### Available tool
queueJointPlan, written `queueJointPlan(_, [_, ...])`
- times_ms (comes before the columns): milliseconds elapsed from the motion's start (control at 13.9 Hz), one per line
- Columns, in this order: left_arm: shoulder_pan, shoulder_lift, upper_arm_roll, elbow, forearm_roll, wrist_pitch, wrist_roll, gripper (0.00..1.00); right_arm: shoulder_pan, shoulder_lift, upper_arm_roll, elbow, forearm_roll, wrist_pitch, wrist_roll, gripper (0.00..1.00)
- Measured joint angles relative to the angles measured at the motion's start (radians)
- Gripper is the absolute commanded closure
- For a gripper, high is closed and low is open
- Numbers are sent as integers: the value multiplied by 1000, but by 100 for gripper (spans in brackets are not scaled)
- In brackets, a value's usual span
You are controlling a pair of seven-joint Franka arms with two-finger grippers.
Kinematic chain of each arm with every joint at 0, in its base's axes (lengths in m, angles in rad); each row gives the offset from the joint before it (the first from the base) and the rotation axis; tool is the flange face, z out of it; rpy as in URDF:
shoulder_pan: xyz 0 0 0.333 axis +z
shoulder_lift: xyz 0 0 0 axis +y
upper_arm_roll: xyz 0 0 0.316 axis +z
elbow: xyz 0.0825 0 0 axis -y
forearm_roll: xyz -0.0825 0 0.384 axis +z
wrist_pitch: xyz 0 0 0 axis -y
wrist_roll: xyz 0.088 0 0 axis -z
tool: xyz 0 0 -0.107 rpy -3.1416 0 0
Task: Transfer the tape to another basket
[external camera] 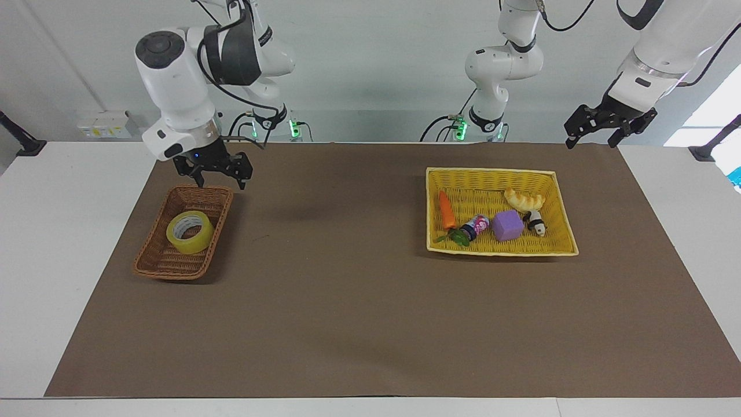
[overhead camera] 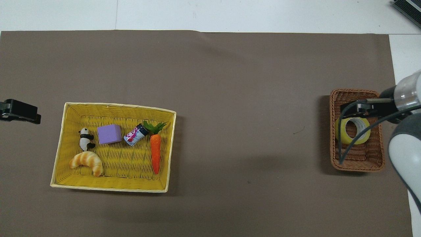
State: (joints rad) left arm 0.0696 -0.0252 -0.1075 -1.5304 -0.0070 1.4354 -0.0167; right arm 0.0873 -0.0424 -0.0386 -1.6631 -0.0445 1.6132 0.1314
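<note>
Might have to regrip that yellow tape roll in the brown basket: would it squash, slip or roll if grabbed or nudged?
The tape looks like a thick wound ring on a white core, so probably stiff under the fingers. Its glossy side may be a bit slippery. It lies flat on the basket floor; nudged, it would likely slide, not roll out.
</note>
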Motion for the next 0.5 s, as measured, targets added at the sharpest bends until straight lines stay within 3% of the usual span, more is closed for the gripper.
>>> queueJointPlan(216, [0,0,0,0,0,0,0,0,-2,-4,-10,116,0,-96,0,0])
queueJointPlan(504, [0,0,0,0,0,0,0,0,-11,-29,-24,139,0,-135,0,0])
